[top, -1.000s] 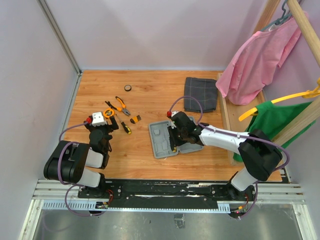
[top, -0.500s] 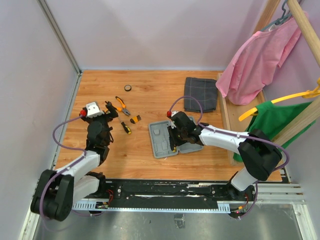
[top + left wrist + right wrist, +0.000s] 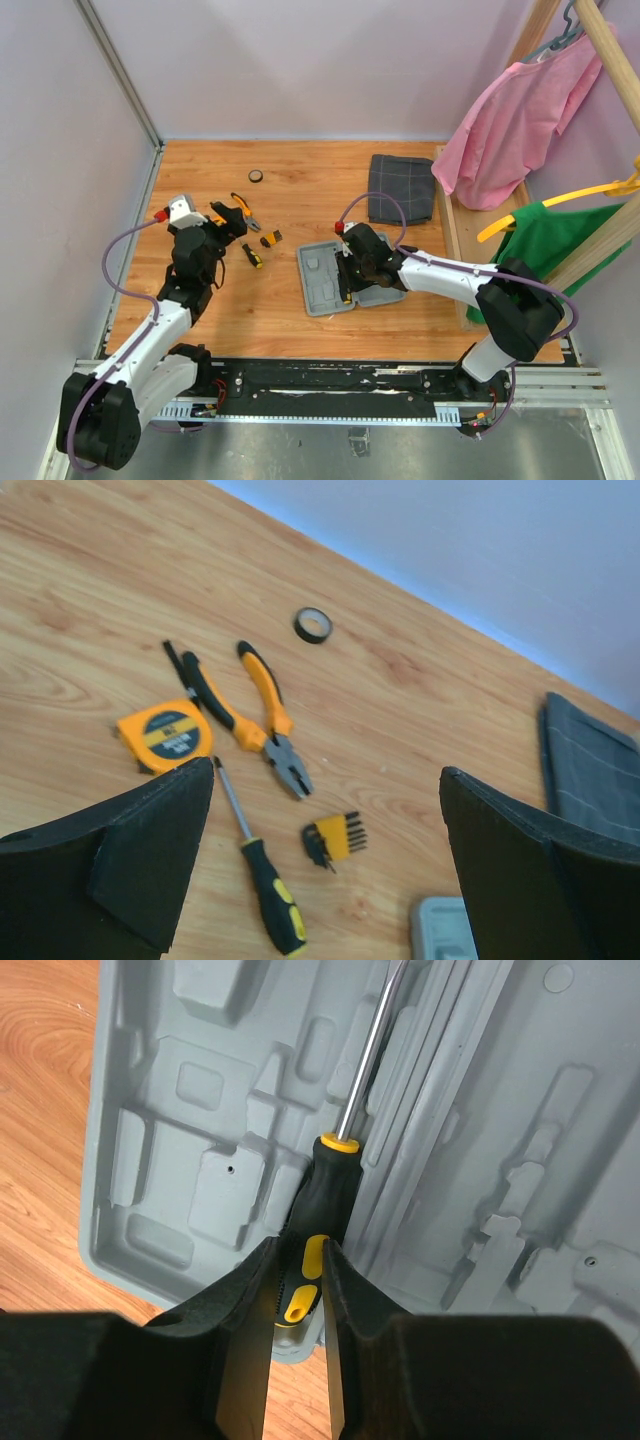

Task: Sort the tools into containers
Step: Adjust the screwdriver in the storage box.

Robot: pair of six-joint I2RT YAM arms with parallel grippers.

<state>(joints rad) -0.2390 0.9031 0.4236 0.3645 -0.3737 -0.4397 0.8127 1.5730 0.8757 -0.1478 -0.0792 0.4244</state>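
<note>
The tape measure (image 3: 165,735) carries a dark round label with pale lettering. The lettering is too blurred to be read.

The grey case (image 3: 322,280) is laid open and flat on the table (image 3: 290,330), right of the middle and towards the near edge. Moulded compartments are seen in both halves in the right wrist view. One item is seen in it: the cased screwdriver (image 3: 325,1180), laid with its steel shaft along a long channel beside the hinge line. Its black-and-yellow handle points to the near rim of the case.

The right tool (image 3: 300,1260) is closed to a narrow gap on the end of that handle, one finger at each side.

The left tool (image 3: 326,770) is spread wide and nothing is gripped by it. It is held above the table near the left edge.

Under it, the remaining items are grouped on the table:
- the tape measure, nearest the left edge;
- the pliers (image 3: 255,720), orange-and-black handled, just beside the tape measure;
- the loose screwdriver (image 3: 265,885), its tip close to the tape measure;
- the bit holder (image 3: 335,838), just beside the pliers' nose.

A black tape ring (image 3: 313,625) is seen near the far edge. A folded checked cloth (image 3: 590,765) is laid towards the far right corner.
</note>
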